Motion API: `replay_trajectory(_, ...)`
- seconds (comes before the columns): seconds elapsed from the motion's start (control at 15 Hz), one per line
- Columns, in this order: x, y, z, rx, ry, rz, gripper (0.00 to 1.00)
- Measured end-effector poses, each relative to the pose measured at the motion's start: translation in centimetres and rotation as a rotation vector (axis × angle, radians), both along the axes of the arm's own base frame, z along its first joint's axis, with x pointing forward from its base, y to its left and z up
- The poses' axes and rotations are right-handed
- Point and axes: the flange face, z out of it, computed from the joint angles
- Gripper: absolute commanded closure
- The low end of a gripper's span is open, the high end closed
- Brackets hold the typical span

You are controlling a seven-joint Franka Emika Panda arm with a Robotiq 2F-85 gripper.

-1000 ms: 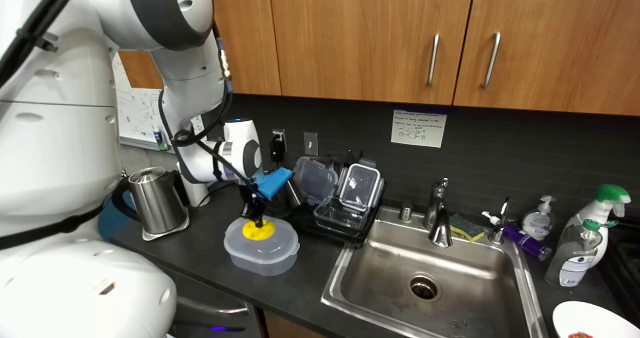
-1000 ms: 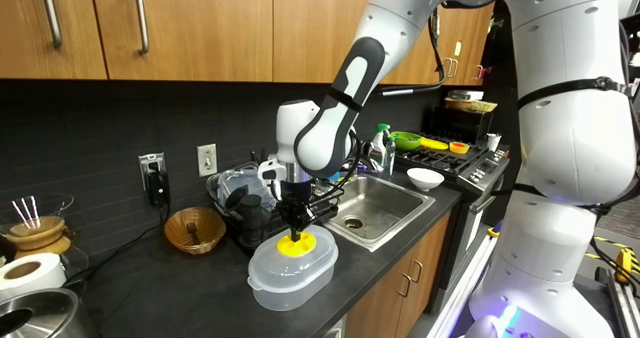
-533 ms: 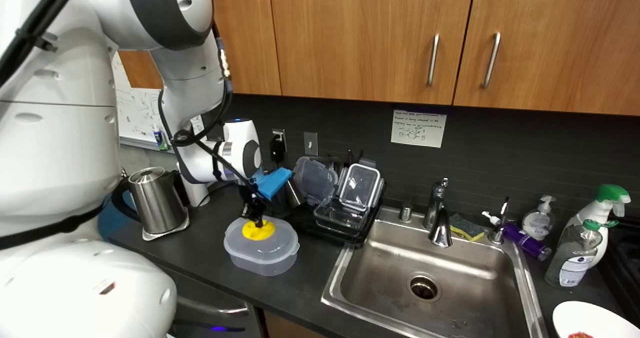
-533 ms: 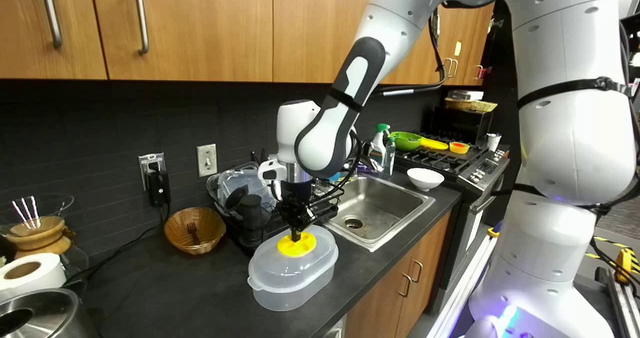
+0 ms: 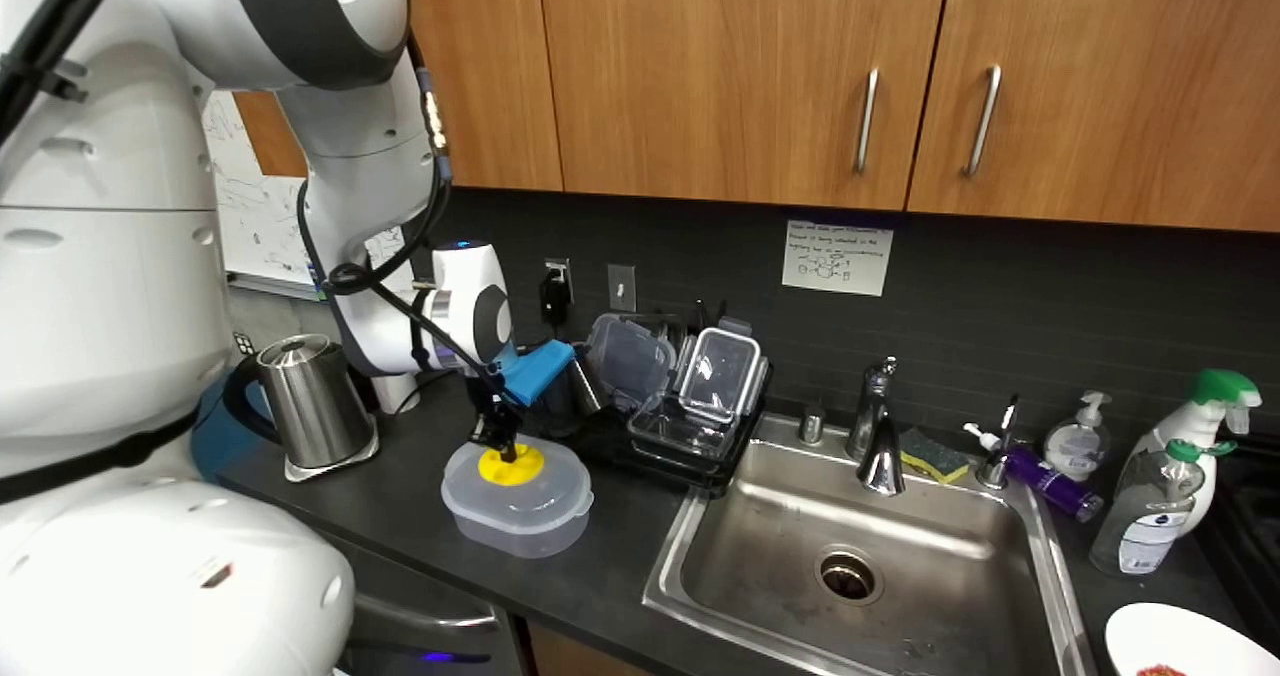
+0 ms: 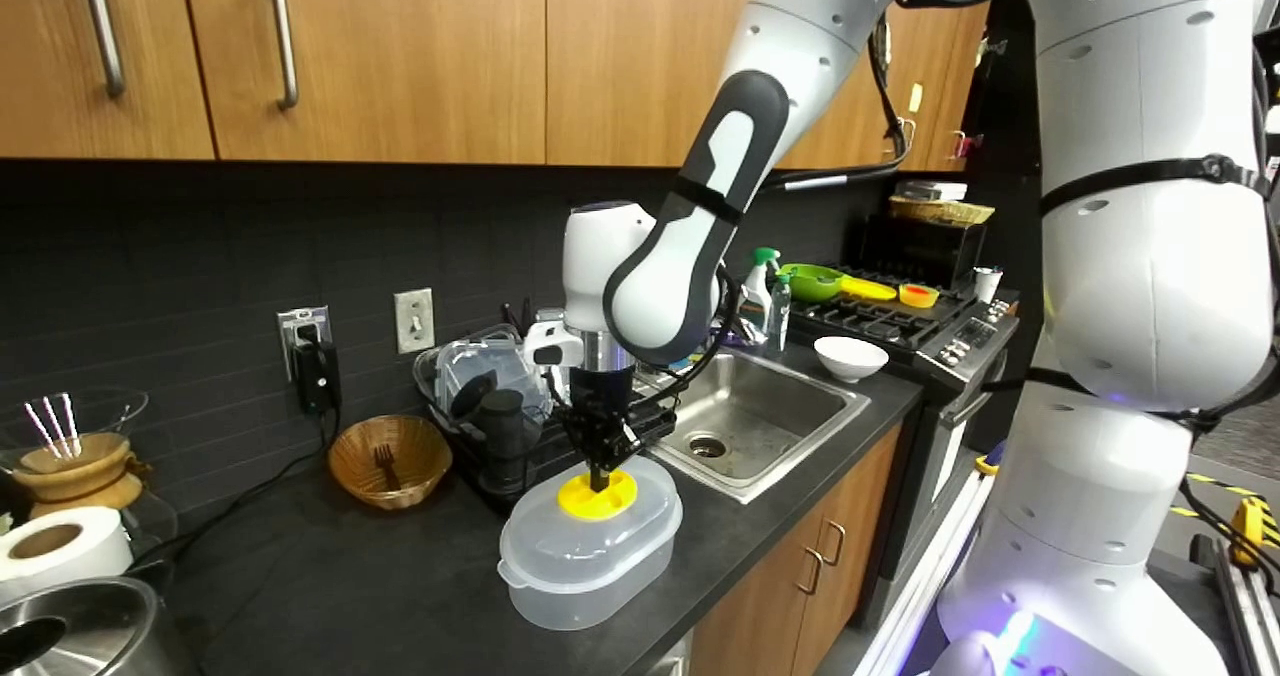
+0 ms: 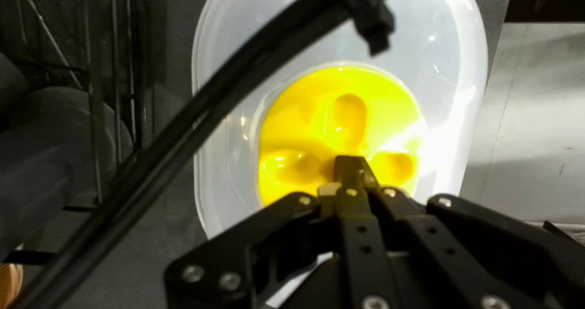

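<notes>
A clear, oval lidded container (image 5: 525, 538) stands on the dark counter, also in an exterior view (image 6: 590, 606). A round yellow disc (image 6: 585, 506) with several hollows sits in the middle of its lid; it fills the middle of the wrist view (image 7: 297, 103). My gripper (image 6: 600, 479) points down over the container, its fingertips on or just at the yellow disc. In the wrist view the black fingers (image 7: 352, 167) are together, with nothing seen between them. The tips lie between hollows of the disc. Whether they press on it cannot be told.
A dish rack (image 5: 700, 436) with clear boxes stands beside the container, then the sink (image 5: 850, 536). A steel kettle (image 5: 315, 396), a wicker basket (image 6: 390, 456) and a paper roll (image 6: 60, 546) are on the counter. The counter's front edge runs near the container. Wooden cabinets hang above.
In the last half second the gripper and arm have moved slightly toward the counter's front edge. The container has shifted slightly the same way. Before that nothing visibly moved.
</notes>
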Motion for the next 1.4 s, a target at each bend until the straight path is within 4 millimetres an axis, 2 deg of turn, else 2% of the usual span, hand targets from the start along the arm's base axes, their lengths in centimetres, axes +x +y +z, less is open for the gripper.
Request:
replay_trajectory(0.4,-0.66,0.07,0.55,-0.004,-0.006,-0.001,1.00)
replay_trajectory(0.47,-0.67,0.06,0.66,-0.005,-0.008,-0.001,0.74)
replay_trajectory(0.53,-0.69,0.05,0.78,-0.005,-0.010,-0.001,0.74)
replay_trajectory(0.73,-0.74,0.02,0.91,-0.006,-0.012,-0.001,0.58)
replay_trajectory(1.27,-1.09,-0.13,0.58,0.008,0.007,-0.040,0.02)
replay_trajectory(1.4,-1.16,-0.23,0.48,0.011,0.011,-0.047,0.00)
